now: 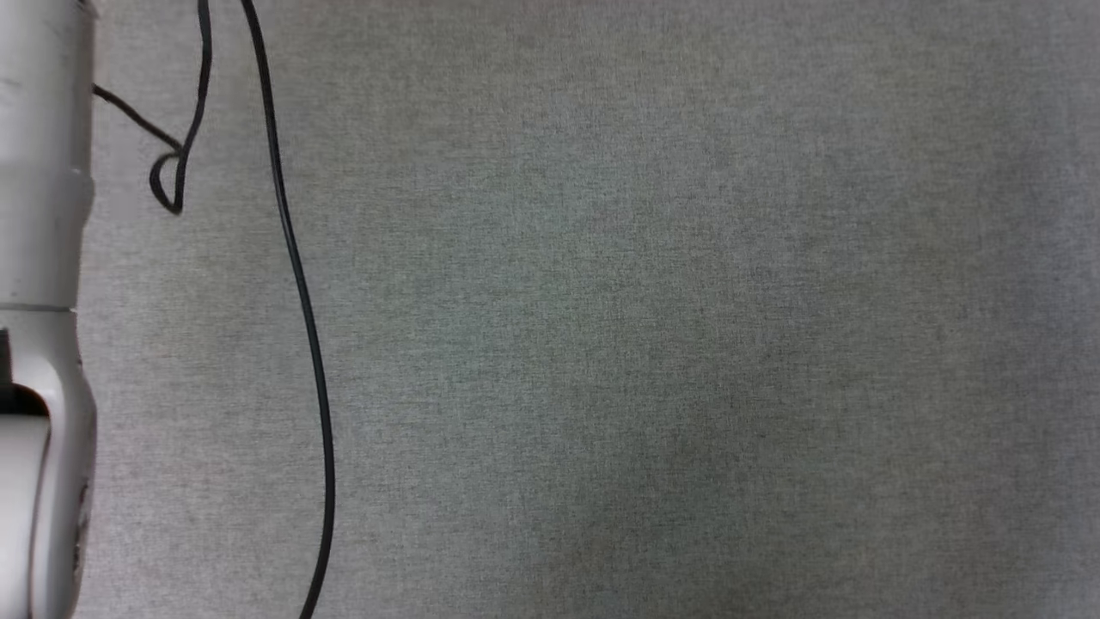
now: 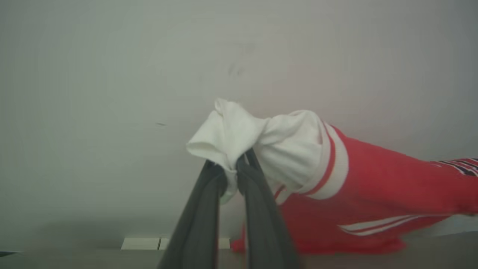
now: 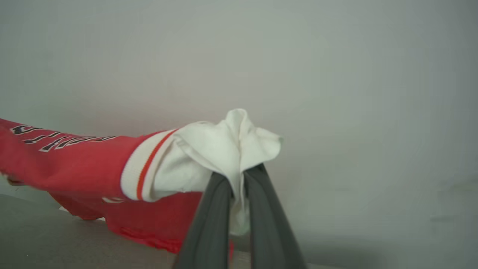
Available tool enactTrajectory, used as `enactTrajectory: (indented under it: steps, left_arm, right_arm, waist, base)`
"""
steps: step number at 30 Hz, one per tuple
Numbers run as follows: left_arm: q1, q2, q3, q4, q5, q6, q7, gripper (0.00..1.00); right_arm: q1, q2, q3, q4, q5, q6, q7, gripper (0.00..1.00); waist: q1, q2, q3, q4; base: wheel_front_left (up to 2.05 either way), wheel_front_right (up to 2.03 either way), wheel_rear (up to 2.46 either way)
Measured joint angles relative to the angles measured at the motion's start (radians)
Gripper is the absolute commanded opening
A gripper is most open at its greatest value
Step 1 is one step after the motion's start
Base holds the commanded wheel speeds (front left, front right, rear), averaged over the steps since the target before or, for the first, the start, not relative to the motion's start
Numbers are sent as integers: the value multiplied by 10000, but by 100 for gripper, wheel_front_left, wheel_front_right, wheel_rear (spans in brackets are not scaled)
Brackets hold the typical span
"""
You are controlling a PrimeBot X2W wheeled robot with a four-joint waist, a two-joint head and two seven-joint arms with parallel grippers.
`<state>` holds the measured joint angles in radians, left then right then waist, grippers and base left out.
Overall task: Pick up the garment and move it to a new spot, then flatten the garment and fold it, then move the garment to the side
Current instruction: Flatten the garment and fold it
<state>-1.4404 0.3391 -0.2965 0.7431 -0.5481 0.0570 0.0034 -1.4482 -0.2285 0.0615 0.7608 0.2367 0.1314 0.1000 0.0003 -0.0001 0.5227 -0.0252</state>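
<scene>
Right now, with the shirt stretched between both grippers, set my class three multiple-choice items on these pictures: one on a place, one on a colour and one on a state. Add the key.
1. Which part of the garment does the left gripper pinch?
A. the bottom hem
B. a white sleeve
C. the chest lettering

2. What colour is the cable lying on the grey surface in the head view?
A. black
B. yellow
C. blue

3. How does the right gripper stand?
A. wide open, apart from the cloth
B. shut on the garment
C. open, resting flat on the surface

Key:
1 B: white cloth bunches at its tips, with the striped trim and red body beyond.
2 A: a thin black line loops down the left side.
3 B: it clamps bunched white cloth, and the red body trails away from it.
</scene>
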Motion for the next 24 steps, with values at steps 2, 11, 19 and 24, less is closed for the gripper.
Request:
enactTrajectory:
  steps: [2,11,19,24]
  left_arm:
    - [22,-100,-17,456,-50,-46,6,0]
    - [609,-602,56,2441,-669,-696,-165,0]
    - [2086,-901,353,3705,-1419,-1452,-516,0]
    - [3414,-872,497,4046,-1816,-1735,-989,0]
  right_arm:
    - [-18,125,140,637,115,0,-61,0]
    - [88,355,880,2702,629,-2,-612,0]
    - [1840,337,1666,3402,1707,-2,-1014,0]
    - [3428,205,2311,3358,2284,-2,-1373,0]
  waist:
    - [0,0,116,-39]
    - [-2,0,227,-35]
    - [-2,1,-219,49]
    - [-3,1,-891,77]
  base:
    - [0,0,0]
    - [0,0,0]
    - [0,0,0]
    - [0,0,0]
